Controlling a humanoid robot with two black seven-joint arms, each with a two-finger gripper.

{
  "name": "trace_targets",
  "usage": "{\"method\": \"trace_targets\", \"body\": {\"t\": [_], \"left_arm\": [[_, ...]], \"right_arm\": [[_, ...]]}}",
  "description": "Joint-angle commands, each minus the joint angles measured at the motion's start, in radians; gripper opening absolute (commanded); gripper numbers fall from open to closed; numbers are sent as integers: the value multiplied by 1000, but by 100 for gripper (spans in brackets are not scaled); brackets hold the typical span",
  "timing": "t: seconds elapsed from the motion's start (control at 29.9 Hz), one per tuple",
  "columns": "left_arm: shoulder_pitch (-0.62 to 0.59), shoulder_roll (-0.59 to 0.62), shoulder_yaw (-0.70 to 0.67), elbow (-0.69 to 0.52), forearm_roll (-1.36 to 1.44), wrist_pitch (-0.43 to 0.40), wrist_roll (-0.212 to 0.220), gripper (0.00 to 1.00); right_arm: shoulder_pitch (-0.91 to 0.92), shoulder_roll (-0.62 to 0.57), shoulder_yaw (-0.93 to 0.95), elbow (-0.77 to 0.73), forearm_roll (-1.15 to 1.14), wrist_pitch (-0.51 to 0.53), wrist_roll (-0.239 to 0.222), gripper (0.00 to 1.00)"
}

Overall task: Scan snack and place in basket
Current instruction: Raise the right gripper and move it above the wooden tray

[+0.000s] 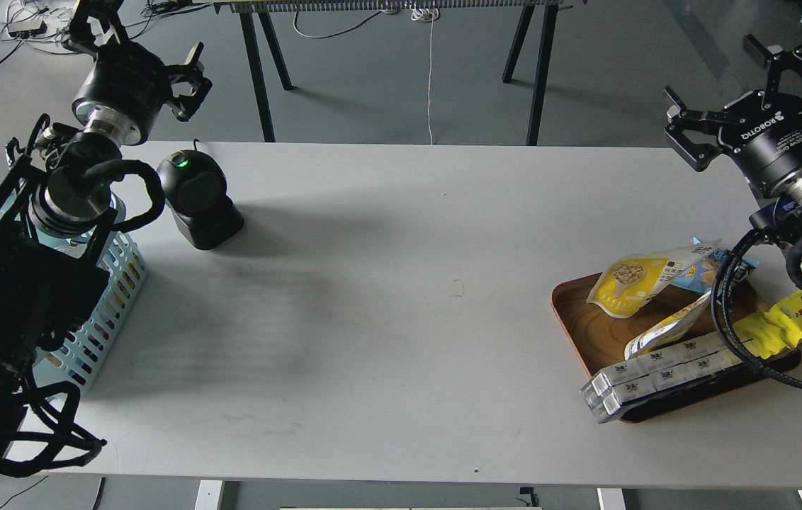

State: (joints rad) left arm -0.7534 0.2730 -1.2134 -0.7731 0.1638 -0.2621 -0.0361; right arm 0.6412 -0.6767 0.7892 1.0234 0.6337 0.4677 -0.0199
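snack [629,282] on tray [574,319] at right edge, basket [114,283] left, both tools [149,60] [737,88] spread, holding nothing

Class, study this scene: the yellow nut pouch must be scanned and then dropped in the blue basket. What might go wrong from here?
1. The snack pouch leans among other packets on the wooden tray; the right tool may grab or drag a neighbour.
2. The scanner and basket sit far left, so a handover is likely, and the pouch might slip.
3. The left arm covers much of the basket, so the drop may be hard to judge.
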Motion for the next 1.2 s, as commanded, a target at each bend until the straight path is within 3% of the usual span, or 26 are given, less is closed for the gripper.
{"method": "trace_targets", "body": {"t": [0.0, 0.1, 0.8, 0.97, 1.17], "left_arm": [[0, 2, -2, 0, 0, 3, -4, 100], [2, 0, 0, 0, -1, 1, -21, 100], [0, 9, 0, -8, 0, -16, -24, 100], [-1, 12, -3, -12, 0, -20, -25, 100], [-4, 11, -12, -15, -1, -29, -28, 100]], "right_arm": [[1, 0, 2, 0, -2, -9, 0, 99], [1, 0, 2, 6, -2, -9, 0, 99], [28, -58, -27, 72, -5, -73, 1, 99], [138, -145, -186, 76, -5, -75, 0, 99], [496, -193, -604, 84, 1, -75, -3, 99]]}}
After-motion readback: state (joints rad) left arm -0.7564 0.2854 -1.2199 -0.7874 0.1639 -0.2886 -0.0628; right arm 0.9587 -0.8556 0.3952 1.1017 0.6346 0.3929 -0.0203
